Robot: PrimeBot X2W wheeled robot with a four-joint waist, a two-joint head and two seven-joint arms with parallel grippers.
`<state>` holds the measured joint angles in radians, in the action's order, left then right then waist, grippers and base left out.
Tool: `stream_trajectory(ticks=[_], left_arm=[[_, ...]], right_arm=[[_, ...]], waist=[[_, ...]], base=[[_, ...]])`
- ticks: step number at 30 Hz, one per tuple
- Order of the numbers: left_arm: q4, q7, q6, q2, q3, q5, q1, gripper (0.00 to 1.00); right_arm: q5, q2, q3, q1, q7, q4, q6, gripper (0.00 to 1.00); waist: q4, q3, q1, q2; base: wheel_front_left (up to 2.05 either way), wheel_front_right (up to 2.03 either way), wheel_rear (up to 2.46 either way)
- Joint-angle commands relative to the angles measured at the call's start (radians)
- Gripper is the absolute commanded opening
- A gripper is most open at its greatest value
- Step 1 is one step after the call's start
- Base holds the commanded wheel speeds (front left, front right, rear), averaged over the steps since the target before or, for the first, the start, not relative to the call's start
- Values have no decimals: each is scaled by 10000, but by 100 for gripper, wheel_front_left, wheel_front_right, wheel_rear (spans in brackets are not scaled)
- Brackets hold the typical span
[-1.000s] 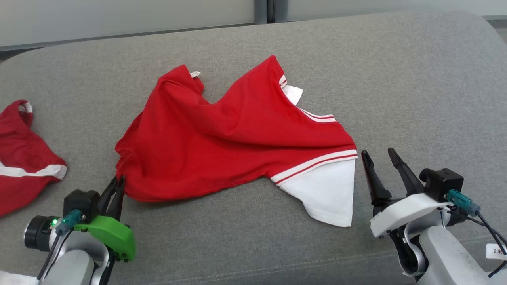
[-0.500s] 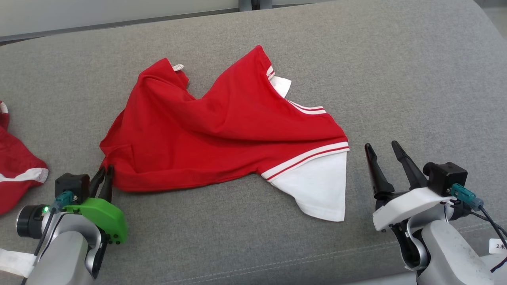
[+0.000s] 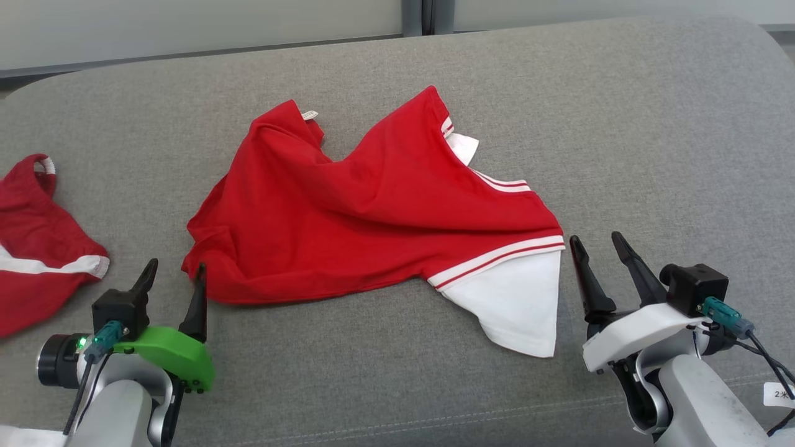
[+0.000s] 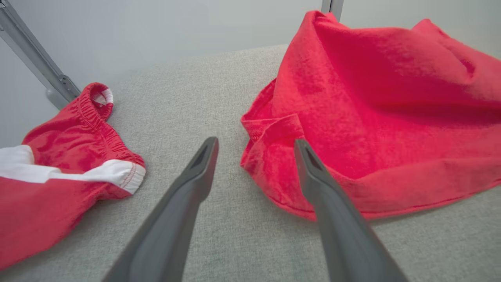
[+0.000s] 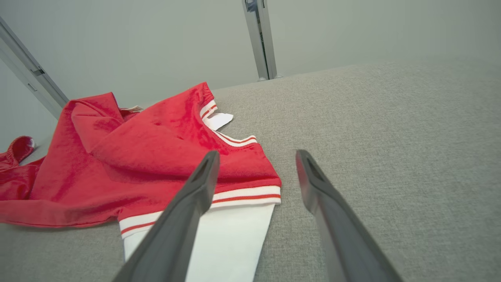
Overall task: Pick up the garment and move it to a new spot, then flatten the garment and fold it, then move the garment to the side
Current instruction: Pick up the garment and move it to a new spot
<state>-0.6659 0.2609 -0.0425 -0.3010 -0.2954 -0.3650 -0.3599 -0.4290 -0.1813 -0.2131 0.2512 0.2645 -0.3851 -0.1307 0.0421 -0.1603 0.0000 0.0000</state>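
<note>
**Garment (image 3: 372, 217) rumpled at frame centre; left gripper (image 3: 177, 267) and right gripper (image 3: 594, 238) both spread wide, nothing held.**
The garment lies on the grey cushion (image 3: 652, 124). If the doubled lower-left corner is pinched as it lies, two layers are likely to be caught and creases carried into the fold. The second red cloth (image 3: 43, 236) at the left edge may be snagged.

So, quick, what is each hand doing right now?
Left hand: open, holding nothing, by the red shirt corner.
Right hand: open, holding nothing, beside the white sleeve.
</note>
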Motion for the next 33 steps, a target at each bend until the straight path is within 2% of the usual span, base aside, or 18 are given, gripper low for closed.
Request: stream_trajectory(ticks=[1, 9, 16, 24, 33], left_arm=[[403, 37, 106, 21, 217, 134, 234, 100], [3000, 38, 333, 459, 1381, 983, 1595, 100], [4658, 37, 252, 1186, 2625, 1501, 2940, 100], [5042, 37, -194, 1652, 3239, 1644, 4030, 100], [5105, 37, -393, 1638, 3844, 1918, 4660, 100]], right_arm=[[-47, -33, -19, -82, 21, -1, -1, 100], [-53, -27, -130, -199, 21, 329, -1, 100], [468, 10, -88, -408, 21, 476, -1, 100], [596, -85, 17, -707, 21, 421, -1, 100], [789, -96, 230, -1021, 21, 592, -1, 100]], waist=[[-96, 121, 0, 0], [-321, 389, 0, 0], [-379, 874, 0, 0], [-295, 1432, 0, 0], [-185, 1743, 0, 0]], base=[[0, 0, 0], [0, 0, 0], [0, 0, 0], [0, 0, 0], [0, 0, 0]])
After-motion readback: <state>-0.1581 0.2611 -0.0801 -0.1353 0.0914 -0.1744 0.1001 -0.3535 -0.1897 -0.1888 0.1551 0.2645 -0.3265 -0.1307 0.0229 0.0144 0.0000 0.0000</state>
